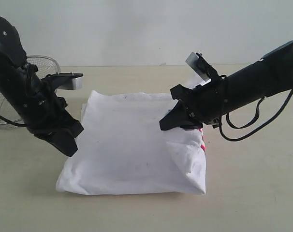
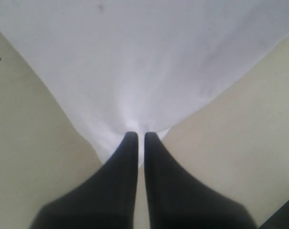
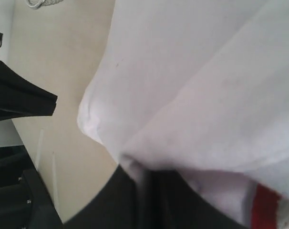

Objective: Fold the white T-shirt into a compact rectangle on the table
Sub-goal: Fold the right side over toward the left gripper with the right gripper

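The white T-shirt (image 1: 127,145) lies folded in a rough rectangle on the table (image 1: 253,193), blank side up. A strip of red lettering (image 1: 202,140) peeks out at its right edge. My left gripper (image 1: 70,147) is at the shirt's left edge, and in the left wrist view its jaws (image 2: 140,136) are shut on nothing above the corner of the cloth (image 2: 144,62). My right gripper (image 1: 166,124) is over the shirt's right part, shut on a raised fold. That fold (image 3: 192,71) hides the right gripper's tips in the right wrist view. Red print (image 3: 266,200) shows beside them.
A silver wire-mesh bowl (image 1: 40,72) stands at the back left behind the left arm, and its rim (image 3: 44,2) shows in the right wrist view. Bare tabletop (image 2: 25,143) surrounds the shirt. The left arm (image 3: 20,100) shows dark across from the right gripper.
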You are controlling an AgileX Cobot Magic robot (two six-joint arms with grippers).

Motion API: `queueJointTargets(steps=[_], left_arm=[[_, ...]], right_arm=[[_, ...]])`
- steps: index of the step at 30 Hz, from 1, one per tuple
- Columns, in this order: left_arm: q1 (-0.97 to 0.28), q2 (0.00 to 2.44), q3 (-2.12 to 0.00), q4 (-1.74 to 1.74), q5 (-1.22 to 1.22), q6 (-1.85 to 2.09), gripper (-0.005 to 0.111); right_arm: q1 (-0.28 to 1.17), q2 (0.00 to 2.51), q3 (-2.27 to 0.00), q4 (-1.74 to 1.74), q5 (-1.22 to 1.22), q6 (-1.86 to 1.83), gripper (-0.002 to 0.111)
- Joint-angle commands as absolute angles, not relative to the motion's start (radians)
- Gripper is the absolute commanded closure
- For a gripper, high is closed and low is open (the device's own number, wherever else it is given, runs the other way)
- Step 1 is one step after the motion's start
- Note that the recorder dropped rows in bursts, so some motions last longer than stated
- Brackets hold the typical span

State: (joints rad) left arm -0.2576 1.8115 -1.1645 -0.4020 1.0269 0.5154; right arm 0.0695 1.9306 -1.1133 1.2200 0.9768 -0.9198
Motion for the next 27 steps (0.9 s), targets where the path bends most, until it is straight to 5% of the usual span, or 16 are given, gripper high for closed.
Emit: queueJointTargets(steps=[1,27], left_arm=[[-0.264,1.804,-1.159,-0.374,1.020,0.486,0.102],[-0.264,1.787,-1.159,-0.173,0.957,0.270,0.102]], right_arm=[[0.105,1.916,-1.118,1.236,0.977,-0.922,0.109],[0.245,1.975,-1.340,1.232,1.008,-0.847,0.109]])
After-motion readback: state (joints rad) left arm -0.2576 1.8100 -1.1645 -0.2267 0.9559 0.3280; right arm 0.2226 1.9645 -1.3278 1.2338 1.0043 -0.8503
